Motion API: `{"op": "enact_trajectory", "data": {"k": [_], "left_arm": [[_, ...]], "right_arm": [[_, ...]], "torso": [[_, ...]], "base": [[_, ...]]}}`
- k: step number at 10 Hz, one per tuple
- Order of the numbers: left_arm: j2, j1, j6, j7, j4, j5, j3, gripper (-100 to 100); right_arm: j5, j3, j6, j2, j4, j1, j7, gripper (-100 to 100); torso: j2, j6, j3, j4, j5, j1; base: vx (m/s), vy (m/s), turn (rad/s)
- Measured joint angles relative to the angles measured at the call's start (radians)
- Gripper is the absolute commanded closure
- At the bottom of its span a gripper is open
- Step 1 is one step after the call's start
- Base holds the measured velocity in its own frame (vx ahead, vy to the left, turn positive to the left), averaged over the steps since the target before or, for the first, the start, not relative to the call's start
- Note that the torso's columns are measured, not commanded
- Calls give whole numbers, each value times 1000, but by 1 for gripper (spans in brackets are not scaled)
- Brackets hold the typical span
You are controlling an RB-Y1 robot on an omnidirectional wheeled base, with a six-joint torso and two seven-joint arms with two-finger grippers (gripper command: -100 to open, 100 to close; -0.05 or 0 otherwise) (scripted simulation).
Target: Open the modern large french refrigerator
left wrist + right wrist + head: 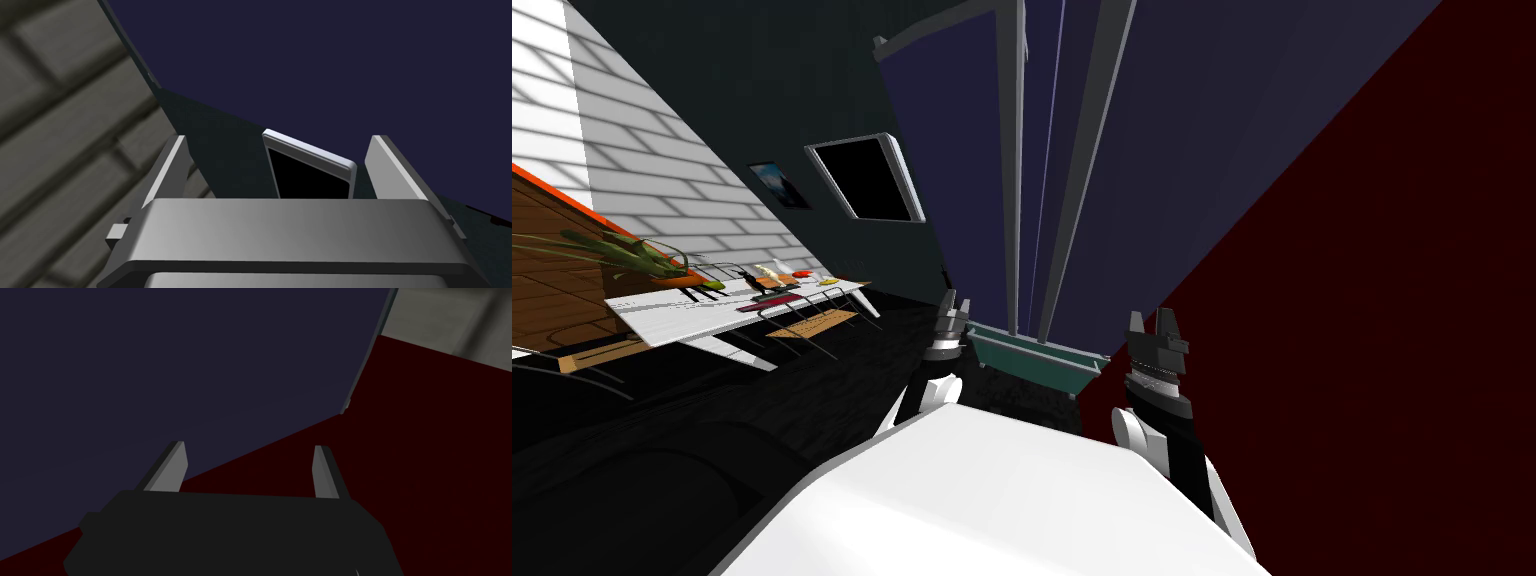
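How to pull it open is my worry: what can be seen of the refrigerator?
The refrigerator is tall and dark navy, with a plain matte look. Two doors meet at a pale centre seam, each with a long grey vertical handle beside it; both look shut. A teal drawer-like section runs along its foot. It stands between a dark wall and a dark red surface. The left gripper and right gripper hover open before its lower part, apparently touching nothing.
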Motion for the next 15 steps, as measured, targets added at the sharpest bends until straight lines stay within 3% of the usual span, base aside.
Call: {"op": "enact_trajectory", "data": {"k": [2,9,10,12,15], "left_arm": [[0,0,0,0,0,0,0,0],[0,0,0,0,0,0,0,0],[0,0,0,0,0,0,0,-100],[43,-4,13,-5,12,-9,2,-100],[86,-14,62,-25,50,-38,5,-100]], "right_arm": [[0,0,0,0,0,0,0,0],[0,0,0,0,0,0,0,0],[0,0,0,0,0,0,0,0],[0,0,0,0,0,0,0,0],[0,0,0,0,0,0,0,0]], "torso": [[104,0,-209,105,0,0],[618,0,-1234,617,0,0],[691,0,-1382,691,0,0],[734,0,-1471,734,0,-1],[737,0,-1476,738,0,-1]], "base": [[0,0,0],[0,0,0],[10,-18,-11],[19,-49,-17],[34,-86,-21]]}}
